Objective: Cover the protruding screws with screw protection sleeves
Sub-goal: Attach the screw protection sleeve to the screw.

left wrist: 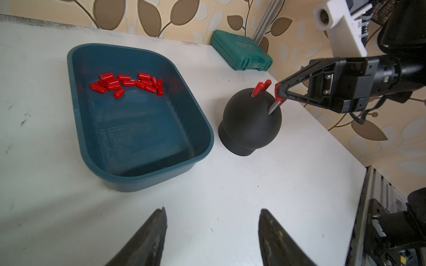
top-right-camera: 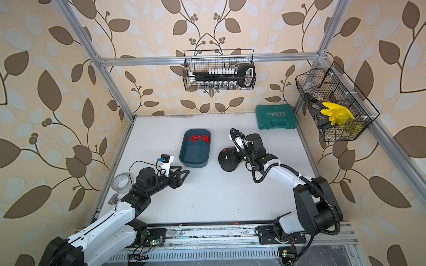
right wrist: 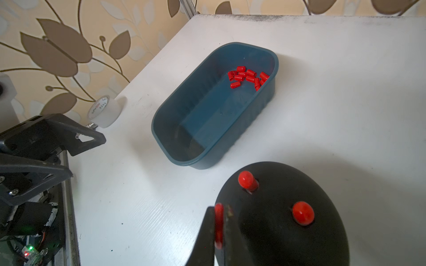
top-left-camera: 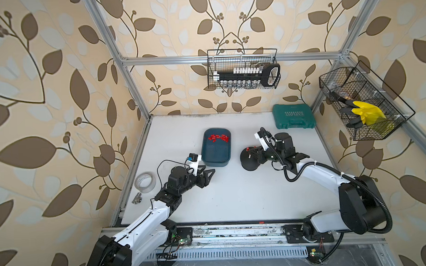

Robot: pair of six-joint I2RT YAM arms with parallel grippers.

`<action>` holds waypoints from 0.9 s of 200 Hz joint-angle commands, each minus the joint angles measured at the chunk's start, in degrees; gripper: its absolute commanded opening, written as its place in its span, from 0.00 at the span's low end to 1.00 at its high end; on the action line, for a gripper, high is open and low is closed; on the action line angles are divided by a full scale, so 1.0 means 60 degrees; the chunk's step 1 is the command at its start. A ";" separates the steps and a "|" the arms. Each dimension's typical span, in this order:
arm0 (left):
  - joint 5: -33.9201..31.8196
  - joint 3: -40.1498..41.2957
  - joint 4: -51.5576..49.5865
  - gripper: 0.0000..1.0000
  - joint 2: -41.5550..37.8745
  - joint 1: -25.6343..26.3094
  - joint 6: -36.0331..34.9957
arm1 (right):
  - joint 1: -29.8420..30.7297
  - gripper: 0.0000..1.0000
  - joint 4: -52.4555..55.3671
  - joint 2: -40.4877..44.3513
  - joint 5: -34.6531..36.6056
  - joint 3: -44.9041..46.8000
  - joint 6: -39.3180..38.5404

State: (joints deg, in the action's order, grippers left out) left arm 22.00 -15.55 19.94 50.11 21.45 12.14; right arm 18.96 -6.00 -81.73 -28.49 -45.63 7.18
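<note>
Item: screw protection sleeves (left wrist: 126,85), small red plastic caps, each closed at one end.
Stock location: a loose heap is kept at one end of the blue tray (left wrist: 147,182), which stands on the white table (left wrist: 230,195) just beside the black dome base (left wrist: 249,124).
Fitted so far: two of the protruding screws (left wrist: 273,110) are seen capped in red on top of the dome.
Right gripper (left wrist: 280,93): clamped on one sleeve (right wrist: 218,214), which appears partly slipped over a third screw. Bare silver shaft shows below it.
Left gripper (left wrist: 213,210): jaws stand apart and nothing is held. It hovers over bare table near the tray.
Fourth screw: not made out in any view.
Weight: judged very light. A cap is easily flicked or dropped if released early.
Stiffness: judged soft and pliable. In the right wrist view the held cap looks pinched narrow, so a hard squeeze may close its mouth.
Surface: smooth and glossy, so likely slippery between hard fingertips.
Where to be held: across the closed upper half, with the open mouth left free and pointed at the screw tip.
Screws: thin, rigid metal, leaning outward from the dome. A cap is best pushed along that lean, not straight down.
Base: stands unheld. It is judged stable, though a sideways push may shift it.
</note>
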 commanded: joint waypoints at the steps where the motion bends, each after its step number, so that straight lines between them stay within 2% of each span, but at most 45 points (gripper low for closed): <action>1: -0.0034 0.0058 0.0317 0.65 -0.0063 0.0072 -0.0151 | -0.0014 0.08 0.0073 -0.0007 0.0048 0.0335 -0.0193; 180: -0.0035 0.0043 0.0334 0.66 -0.0036 0.0073 -0.0176 | 0.0004 0.09 -0.1224 0.0567 0.0643 0.1769 -0.0097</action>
State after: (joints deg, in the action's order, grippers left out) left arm 22.00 -15.55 19.94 50.26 21.45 12.12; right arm 19.00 -16.71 -79.09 -27.18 -37.76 6.61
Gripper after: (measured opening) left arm 0.658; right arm 0.089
